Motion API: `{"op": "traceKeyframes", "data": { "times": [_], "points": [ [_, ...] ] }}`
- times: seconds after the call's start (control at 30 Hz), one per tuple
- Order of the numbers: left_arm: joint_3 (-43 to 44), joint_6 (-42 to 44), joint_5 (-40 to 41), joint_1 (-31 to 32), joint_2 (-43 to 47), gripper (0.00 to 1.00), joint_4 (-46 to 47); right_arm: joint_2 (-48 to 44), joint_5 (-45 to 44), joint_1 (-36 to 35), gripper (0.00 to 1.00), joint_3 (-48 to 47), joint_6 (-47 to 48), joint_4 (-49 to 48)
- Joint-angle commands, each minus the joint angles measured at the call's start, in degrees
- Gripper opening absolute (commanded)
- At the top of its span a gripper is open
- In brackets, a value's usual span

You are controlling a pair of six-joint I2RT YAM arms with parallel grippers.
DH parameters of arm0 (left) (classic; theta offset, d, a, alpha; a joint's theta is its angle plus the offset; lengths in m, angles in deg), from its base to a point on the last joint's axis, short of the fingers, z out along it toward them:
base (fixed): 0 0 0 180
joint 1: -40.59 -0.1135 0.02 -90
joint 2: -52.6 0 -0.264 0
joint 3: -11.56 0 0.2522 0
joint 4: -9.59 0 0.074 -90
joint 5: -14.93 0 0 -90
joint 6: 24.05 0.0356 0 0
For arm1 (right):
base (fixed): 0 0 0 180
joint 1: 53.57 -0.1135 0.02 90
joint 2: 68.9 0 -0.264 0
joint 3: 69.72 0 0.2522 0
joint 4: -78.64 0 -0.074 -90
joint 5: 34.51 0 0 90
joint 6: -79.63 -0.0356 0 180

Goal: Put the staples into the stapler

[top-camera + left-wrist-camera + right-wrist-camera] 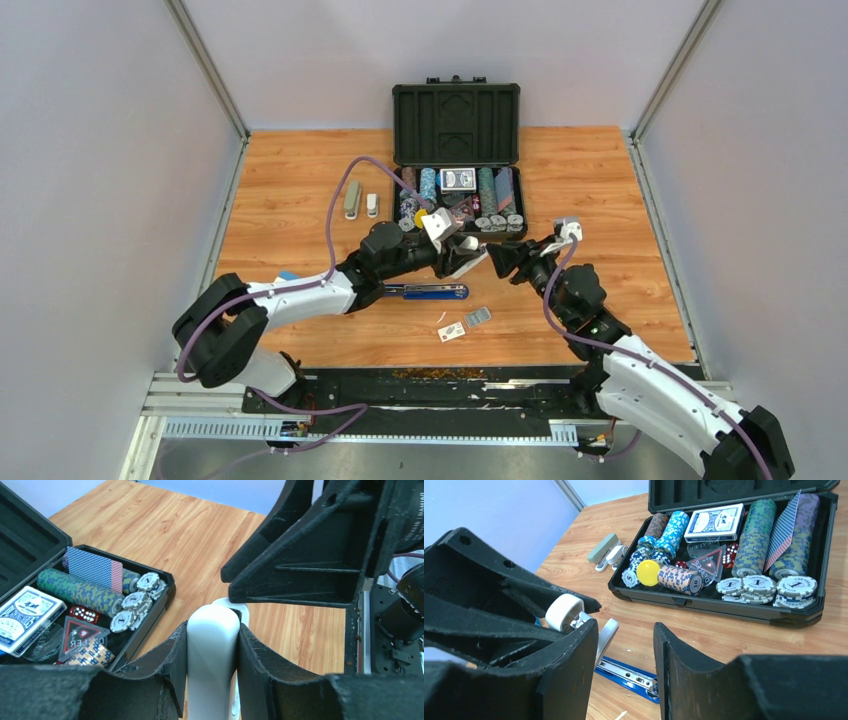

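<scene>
A white rounded plastic piece (212,675) is being clamped by the left pincer (212,630); silvery ribbed staples (478,316) in front of the empty, part-open right pincer (624,627) are best being approached squarely.

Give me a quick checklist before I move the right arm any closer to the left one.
1. Left gripper grip: shut on a white object, held squarely between the fingers. Ok.
2. Right gripper is free: jaws apart, nothing between them. Ok.
3. Blue stapler is reachable: it lies on the table with its silver rail exposed, in neither gripper. Ok.
4. Staples are in hand: they lie on the table beside the small white box. Not ok.
5. Clearance between the two grippers: very close, and contact is unclear. Cannot tell.
</scene>
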Motion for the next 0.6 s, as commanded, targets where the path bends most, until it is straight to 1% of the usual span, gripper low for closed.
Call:
{"op": "traceKeyframes", "data": {
  "times": [0.0, 0.2, 0.33, 0.43, 0.57],
  "points": [
    [-0.09, 0.05, -1.96, 0.92, 2.37, 0.06, 6.34, 2.62, -1.37, 0.21, 0.44, -0.07, -4.04, -3.78],
    [-0.88, 0.05, 0.95, 1.4, 2.97, 0.06, 8.21, 7.6, 1.76, 0.2, 0.42, -2.21, -7.3, -2.27],
    [-1.48, 0.18, 4.82, 1.92, 3.38, 0.06, 9.38, 9.7, 1.43, 0.13, 0.41, -3.29, -11.33, 0.21],
    [-1.81, 0.68, 7.26, 2.43, 3.36, 0.06, 10.18, 10.7, 1.89, 0.04, 0.42, -3.37, -14.47, -0.33],
    [-1.76, 1.68, 9.79, 3.41, 2.88, 0.06, 10.19, 12.1, 1.96, -0.51, 0.42, -4.67, -16.14, 0.31]
  ]
}}
